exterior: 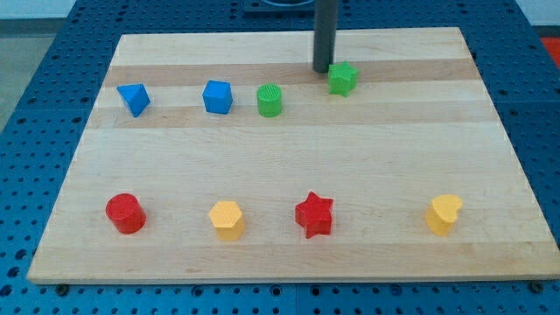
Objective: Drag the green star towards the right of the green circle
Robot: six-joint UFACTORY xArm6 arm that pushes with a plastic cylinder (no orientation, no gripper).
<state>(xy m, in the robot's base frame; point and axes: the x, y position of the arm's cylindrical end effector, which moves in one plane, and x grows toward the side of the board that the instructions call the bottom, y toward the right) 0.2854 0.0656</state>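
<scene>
The green star [343, 79] lies near the view's top, right of centre. The green circle [270, 100] stands to its left and slightly lower, with a clear gap between them. My tip [322, 70] is at the end of the dark rod that comes down from the view's top edge. It sits just left of the green star, close to or touching its upper left side, and up and to the right of the green circle.
A blue cube [217, 96] and a blue triangle [134, 99] lie left of the green circle. Along the bottom row are a red cylinder [125, 213], a yellow hexagon [227, 219], a red star [314, 215] and a yellow heart-like block [444, 213]. The wooden board [289, 157] rests on a blue perforated table.
</scene>
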